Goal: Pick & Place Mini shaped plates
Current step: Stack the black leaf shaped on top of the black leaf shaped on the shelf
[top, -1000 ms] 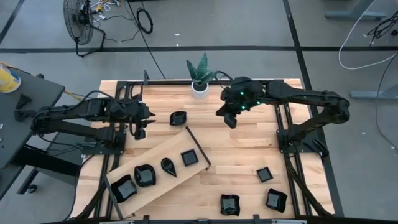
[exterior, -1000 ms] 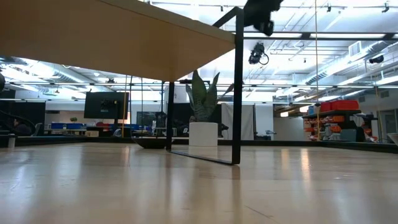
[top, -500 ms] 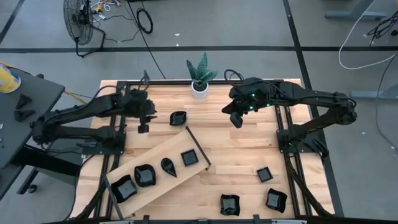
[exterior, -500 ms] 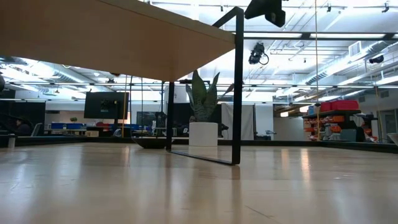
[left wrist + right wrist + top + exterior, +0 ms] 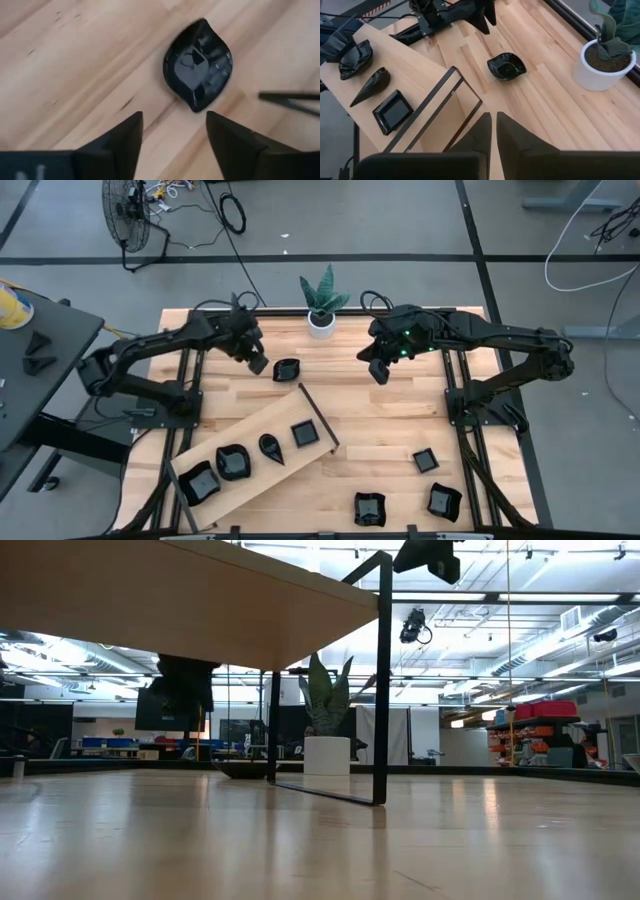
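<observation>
The table point(image 5: 380, 410) is pale butcher-block wood with a black frame, standing on a grey floor crossed by dark lines. A white plant pot point(image 5: 321, 323) sits at its far edge. Just in front of the pot lies a leaf-shaped black dish point(image 5: 287, 369). The left gripper point(image 5: 256, 362) hovers beside that dish, fingers spread and empty. The right gripper point(image 5: 379, 372) hangs on the pot's other side, fingers together, holding nothing. Nearer than the dish, a tilted wooden board point(image 5: 250, 455) carries four black dishes point(image 5: 304, 433). Three more dishes point(image 5: 426, 460) lie on the table, well away from the pot. A fan point(image 5: 127, 215) and cables point(image 5: 232, 213) sit on the floor behind the pot.
</observation>
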Tool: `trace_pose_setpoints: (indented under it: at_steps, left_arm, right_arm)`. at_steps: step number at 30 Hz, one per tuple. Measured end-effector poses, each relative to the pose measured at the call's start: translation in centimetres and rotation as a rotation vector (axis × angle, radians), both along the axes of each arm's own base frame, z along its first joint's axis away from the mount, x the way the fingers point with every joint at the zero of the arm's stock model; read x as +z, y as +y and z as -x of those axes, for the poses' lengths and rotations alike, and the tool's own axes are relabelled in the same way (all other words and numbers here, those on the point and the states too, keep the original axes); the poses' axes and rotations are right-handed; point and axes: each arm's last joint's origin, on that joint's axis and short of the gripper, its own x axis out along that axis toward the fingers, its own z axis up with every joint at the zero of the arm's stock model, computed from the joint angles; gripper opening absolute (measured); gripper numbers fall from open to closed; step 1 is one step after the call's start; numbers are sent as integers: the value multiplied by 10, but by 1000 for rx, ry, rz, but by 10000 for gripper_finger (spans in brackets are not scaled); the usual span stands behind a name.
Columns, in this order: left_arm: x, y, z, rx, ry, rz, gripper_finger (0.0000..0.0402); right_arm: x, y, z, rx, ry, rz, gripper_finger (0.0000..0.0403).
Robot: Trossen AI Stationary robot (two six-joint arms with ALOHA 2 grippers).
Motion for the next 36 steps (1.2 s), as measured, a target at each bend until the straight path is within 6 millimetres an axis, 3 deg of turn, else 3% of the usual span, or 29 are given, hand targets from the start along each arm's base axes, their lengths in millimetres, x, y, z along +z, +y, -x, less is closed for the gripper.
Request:
trace_pose_setpoints:
  at_steps: [4, 8, 26, 36]
  left_arm:
    - [-8, 7, -7, 88, -18, 38, 263]
    - [-17, 13, -15, 154, -21, 41, 280]
    - [-69, 29, -41, 238, 25, 126, 264]
    - [-71, 31, -47, 240, -27, 134, 260]
  right_arm:
    - [0, 0, 0, -3, 1, 2, 31]
    - [0, 0, 0, -3, 1, 2, 31]
    - [0, 0, 0, 0, 4, 5, 31]
    - [0, 0, 0, 0, 5, 5, 31]
